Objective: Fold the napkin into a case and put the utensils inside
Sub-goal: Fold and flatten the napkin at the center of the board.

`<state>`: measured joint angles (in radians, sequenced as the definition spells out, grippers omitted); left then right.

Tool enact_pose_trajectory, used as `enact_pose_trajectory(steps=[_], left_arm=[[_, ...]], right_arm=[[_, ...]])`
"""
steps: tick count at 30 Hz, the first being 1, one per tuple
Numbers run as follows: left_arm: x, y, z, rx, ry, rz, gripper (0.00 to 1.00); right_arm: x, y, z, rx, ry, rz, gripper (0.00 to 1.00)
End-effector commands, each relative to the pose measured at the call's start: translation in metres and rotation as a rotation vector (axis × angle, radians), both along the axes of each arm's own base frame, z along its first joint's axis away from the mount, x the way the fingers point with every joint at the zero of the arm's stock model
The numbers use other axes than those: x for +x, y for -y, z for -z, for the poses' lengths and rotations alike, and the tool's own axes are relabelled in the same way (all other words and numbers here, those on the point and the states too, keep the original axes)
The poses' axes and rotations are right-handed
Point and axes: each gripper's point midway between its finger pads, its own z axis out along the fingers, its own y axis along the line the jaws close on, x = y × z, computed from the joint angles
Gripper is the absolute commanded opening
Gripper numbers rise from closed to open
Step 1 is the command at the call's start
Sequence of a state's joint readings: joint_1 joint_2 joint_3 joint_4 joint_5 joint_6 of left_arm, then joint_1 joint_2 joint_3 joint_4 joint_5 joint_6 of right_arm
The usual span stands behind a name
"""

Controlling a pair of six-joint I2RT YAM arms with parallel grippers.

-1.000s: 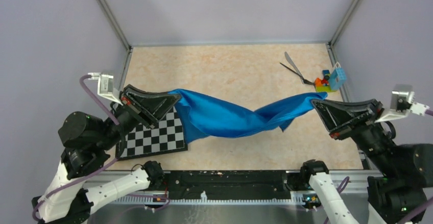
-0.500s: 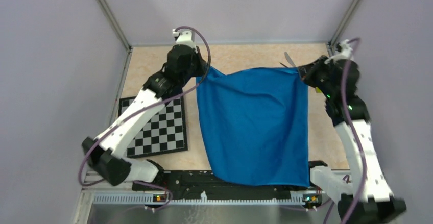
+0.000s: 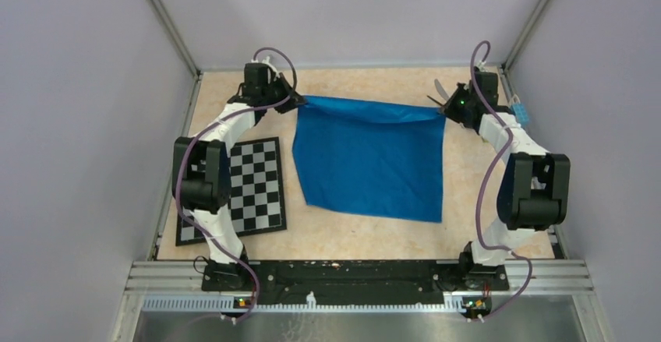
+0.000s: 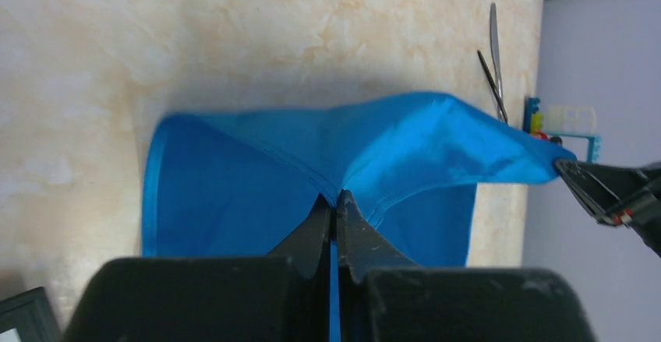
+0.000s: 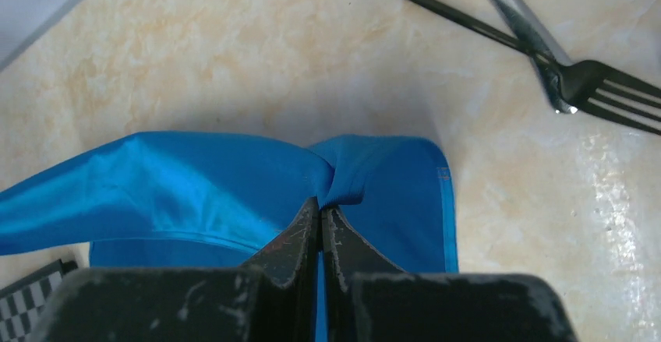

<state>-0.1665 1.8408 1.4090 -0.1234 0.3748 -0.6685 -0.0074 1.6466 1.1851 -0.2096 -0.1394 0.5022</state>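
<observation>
Top: you look down over the whole worktop [image 3: 351,237].
Wrists: close, low over it; all three share the napkin [image 3: 370,159].

You can read no text, label, brand, number or sign in any view. The checkered board [image 3: 257,194] by the left edge of the table [image 3: 366,237] carries only plain black and white squares.
</observation>
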Motion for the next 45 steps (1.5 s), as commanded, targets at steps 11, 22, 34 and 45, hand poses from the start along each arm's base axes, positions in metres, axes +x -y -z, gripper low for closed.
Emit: enact_pose_trajectory(steps=[11,22,34,45], left_arm=[[-0.098,0.02,-0.191,-0.122,0.469,0.296,0.0],[-0.319,-0.027,-0.382,-0.085,1.153,0.223,0.0],[-0.326,-0.047,-0.402,-0.096,1.22,0.074,0.0],[-0.12,-0.016,-0.254,-0.107,0.807,0.055,0.0]], right_arm=[[-0.068,-0.02,-0.172,0.083,0.304,-0.181,0.0],[-0.281,-0.035,-0.374,-0.02,0.974,-0.228,0.0],[-0.3,-0.018,-0.409,-0.053,1.059,-0.119,0.0],[-0.118,0.02,-0.255,-0.113,0.715,0.072,0.0]])
